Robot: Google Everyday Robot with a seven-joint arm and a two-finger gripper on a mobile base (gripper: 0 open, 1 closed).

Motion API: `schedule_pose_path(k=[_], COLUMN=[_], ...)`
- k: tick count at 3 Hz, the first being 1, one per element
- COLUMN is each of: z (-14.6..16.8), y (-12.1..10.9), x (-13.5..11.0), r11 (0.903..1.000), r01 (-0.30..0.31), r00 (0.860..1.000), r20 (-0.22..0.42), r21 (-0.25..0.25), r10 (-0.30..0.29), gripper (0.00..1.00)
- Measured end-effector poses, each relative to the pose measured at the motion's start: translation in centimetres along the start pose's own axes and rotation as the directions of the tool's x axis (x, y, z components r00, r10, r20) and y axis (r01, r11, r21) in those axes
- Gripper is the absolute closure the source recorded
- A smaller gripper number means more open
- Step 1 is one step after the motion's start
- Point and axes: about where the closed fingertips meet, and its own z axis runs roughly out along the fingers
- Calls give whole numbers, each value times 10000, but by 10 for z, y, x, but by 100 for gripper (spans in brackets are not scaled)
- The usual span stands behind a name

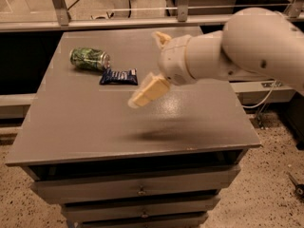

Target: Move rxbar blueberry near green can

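Green can [89, 59] on its side on grey surface [95, 127], rxbar blueberry [118, 76] just beside it, tool [147, 91] hovering nearby, grip open

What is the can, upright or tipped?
Tipped: the can lies on its side by the snack bar; the end effector hovers to their right.

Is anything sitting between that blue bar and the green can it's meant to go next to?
Nothing visible does. The bar lies close beside the can, which is on its side. The gripper hangs further right in the picture, apart from the bar.
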Motion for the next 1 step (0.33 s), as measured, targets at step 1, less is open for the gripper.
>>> schedule_pose_path(k=[1], z=[-43], y=[-6], x=[12], r11=[9963], r01=[-593], r00=[9979], r20=[300], r21=[615], r10=[575], gripper=[0])
